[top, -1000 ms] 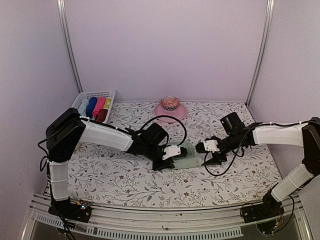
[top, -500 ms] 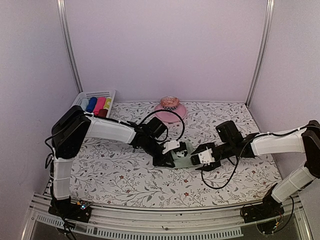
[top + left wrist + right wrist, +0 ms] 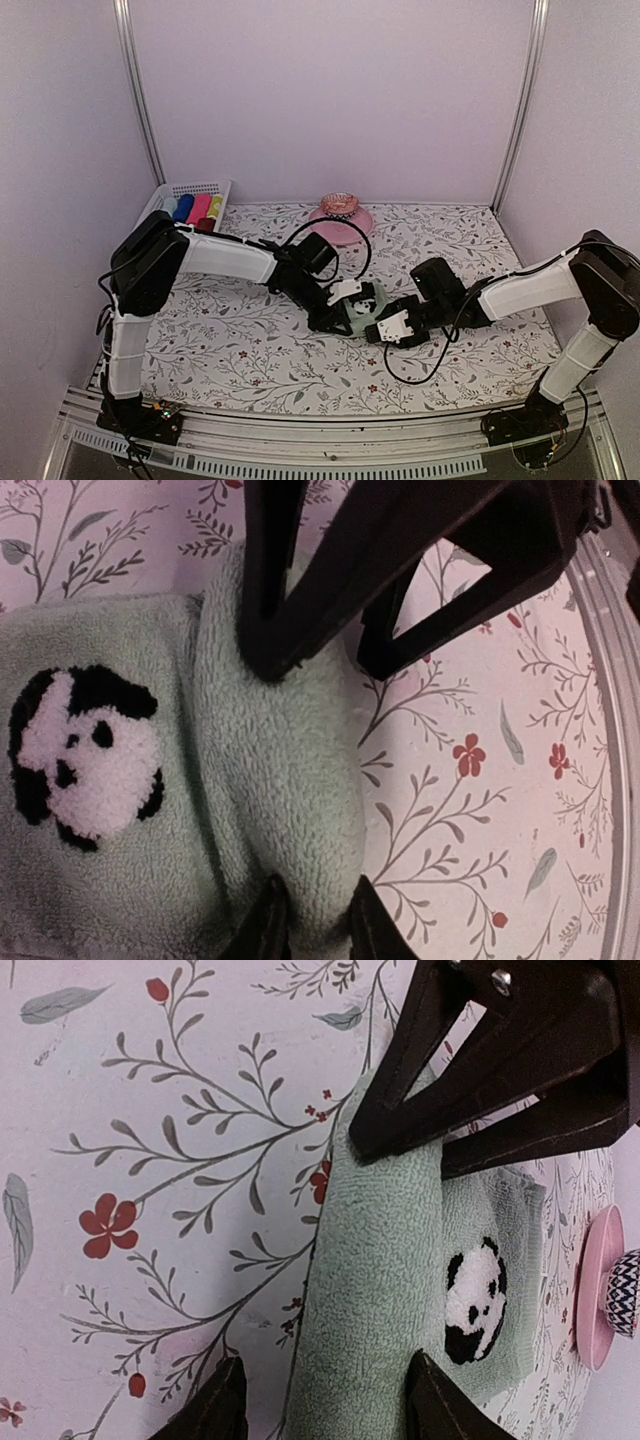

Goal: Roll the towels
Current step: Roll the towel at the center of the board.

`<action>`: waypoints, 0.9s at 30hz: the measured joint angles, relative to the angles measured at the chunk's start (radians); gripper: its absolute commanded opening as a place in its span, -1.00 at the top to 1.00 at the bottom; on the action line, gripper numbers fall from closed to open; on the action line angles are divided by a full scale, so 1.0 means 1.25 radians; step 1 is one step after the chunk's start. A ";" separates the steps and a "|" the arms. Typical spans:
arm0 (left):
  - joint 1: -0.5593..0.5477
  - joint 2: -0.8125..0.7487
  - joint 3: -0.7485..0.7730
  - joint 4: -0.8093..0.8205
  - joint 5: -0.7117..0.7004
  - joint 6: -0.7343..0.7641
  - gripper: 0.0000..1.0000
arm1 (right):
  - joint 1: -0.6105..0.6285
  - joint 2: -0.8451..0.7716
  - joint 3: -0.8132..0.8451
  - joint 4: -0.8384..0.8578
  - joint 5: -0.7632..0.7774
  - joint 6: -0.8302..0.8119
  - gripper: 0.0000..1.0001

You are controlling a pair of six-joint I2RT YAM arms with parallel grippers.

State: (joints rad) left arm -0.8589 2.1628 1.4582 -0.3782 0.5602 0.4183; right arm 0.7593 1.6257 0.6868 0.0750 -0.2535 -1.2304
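Observation:
A pale sage green towel (image 3: 366, 303) with a black-and-white panda motif (image 3: 85, 755) lies mid-table, its near edge rolled into a thick fold (image 3: 285, 780). My left gripper (image 3: 315, 928) is partly open around one end of that fold, a fingertip on either side. From the other end my right gripper (image 3: 320, 1410) straddles the same roll (image 3: 375, 1280), open; one finger (image 3: 432, 1400) touches the cloth, the other (image 3: 210, 1415) stands apart on the table cover. In the top view the two grippers (image 3: 345, 312) (image 3: 392, 328) meet at the towel.
A white basket (image 3: 215, 187) at the back left holds coloured rolls, one of them dark red (image 3: 204, 226). A pink plate (image 3: 340, 222) with a patterned bowl (image 3: 340, 205) stands behind the towel. Walls close in the floral-covered table on three sides.
My right arm has swung left to the towel and its jaws have narrowed around the roll. My left gripper has stayed in about the same place at the rolled edge.

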 measured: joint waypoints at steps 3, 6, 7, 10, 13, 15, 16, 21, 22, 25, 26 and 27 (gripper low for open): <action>0.002 0.004 0.003 -0.001 0.006 0.000 0.58 | 0.002 0.004 0.000 0.012 0.019 0.003 -0.02; 0.002 0.006 0.005 -0.002 0.011 0.000 0.56 | 0.005 0.010 0.002 0.021 0.035 0.004 0.03; 0.003 0.007 0.006 -0.002 0.013 0.000 0.55 | 0.005 0.014 0.004 0.023 0.040 0.005 0.05; 0.004 0.007 0.006 -0.002 0.016 0.000 0.53 | 0.005 0.027 0.011 0.027 0.056 0.009 0.16; 0.004 0.007 0.006 -0.002 0.018 0.000 0.49 | 0.006 0.042 0.021 0.030 0.067 0.013 0.33; 0.004 0.007 0.006 -0.002 0.018 0.001 0.39 | 0.007 0.049 0.030 0.028 0.071 0.016 0.42; 0.004 0.007 0.006 -0.003 0.018 0.001 0.33 | 0.007 0.053 0.035 0.023 0.072 0.020 0.46; 0.005 -0.006 -0.019 0.017 0.008 -0.002 -0.10 | 0.007 0.068 0.066 -0.016 0.072 0.033 0.54; 0.005 -0.017 -0.034 0.027 0.003 -0.004 -0.16 | 0.007 0.071 0.073 -0.024 0.071 0.034 0.55; 0.005 -0.065 -0.094 0.066 -0.031 -0.010 -0.30 | 0.007 0.077 0.093 -0.050 0.065 0.042 0.55; 0.006 -0.086 -0.120 0.081 -0.045 -0.014 -0.33 | 0.007 0.078 0.098 -0.060 0.063 0.044 0.55; 0.006 -0.109 -0.147 0.098 -0.061 -0.016 -0.35 | 0.006 0.078 0.105 -0.072 0.060 0.047 0.55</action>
State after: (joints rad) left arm -0.8509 2.0262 1.2747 -0.2558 0.4839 0.3977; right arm 0.7673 1.7233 0.8177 -0.0147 -0.1780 -1.1713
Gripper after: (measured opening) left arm 0.640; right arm 0.227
